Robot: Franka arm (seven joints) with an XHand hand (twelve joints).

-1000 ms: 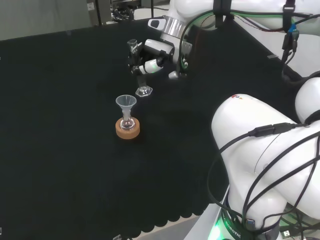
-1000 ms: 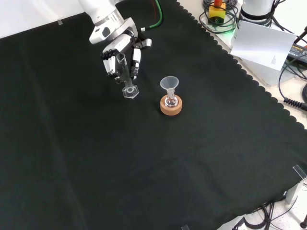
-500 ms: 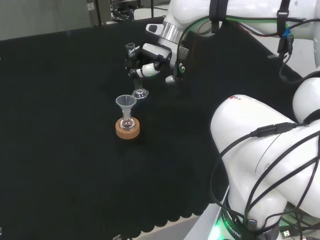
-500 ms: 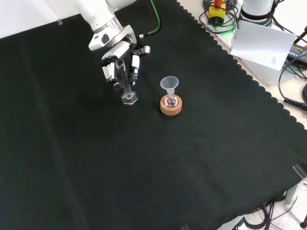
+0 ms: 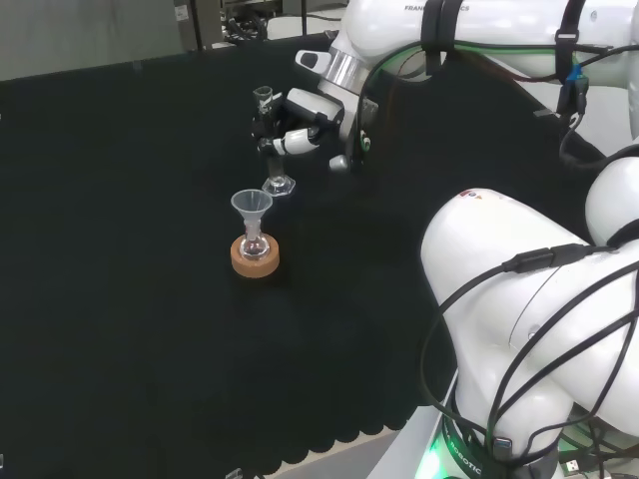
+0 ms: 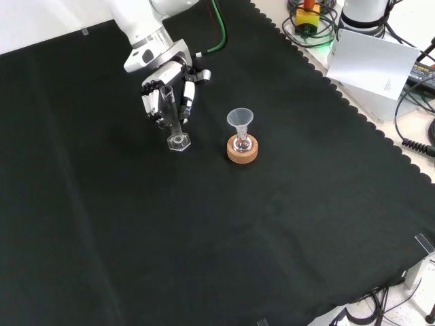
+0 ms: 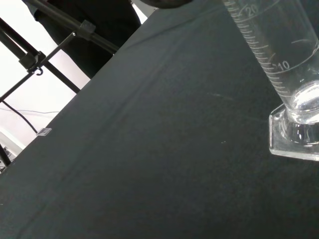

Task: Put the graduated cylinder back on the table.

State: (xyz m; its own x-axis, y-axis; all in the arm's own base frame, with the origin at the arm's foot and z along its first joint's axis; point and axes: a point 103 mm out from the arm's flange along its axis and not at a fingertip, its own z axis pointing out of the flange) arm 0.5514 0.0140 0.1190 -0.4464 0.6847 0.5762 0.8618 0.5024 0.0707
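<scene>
The hand (image 6: 162, 95) lowers the graduated cylinder (image 6: 174, 121), fingers (image 6: 185, 100) curled round its tube, base near the surface (image 6: 204, 224); next likely seating it, then uncurling.

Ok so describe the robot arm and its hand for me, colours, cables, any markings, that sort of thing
The arm is glossy white with bulky rounded links. Black cables loop over the near link, which carries a small red mark; green and red cables trail along the upper links. A silver ring forms the wrist. The robot hand is black and white, with white finger segments over black parts.
</scene>
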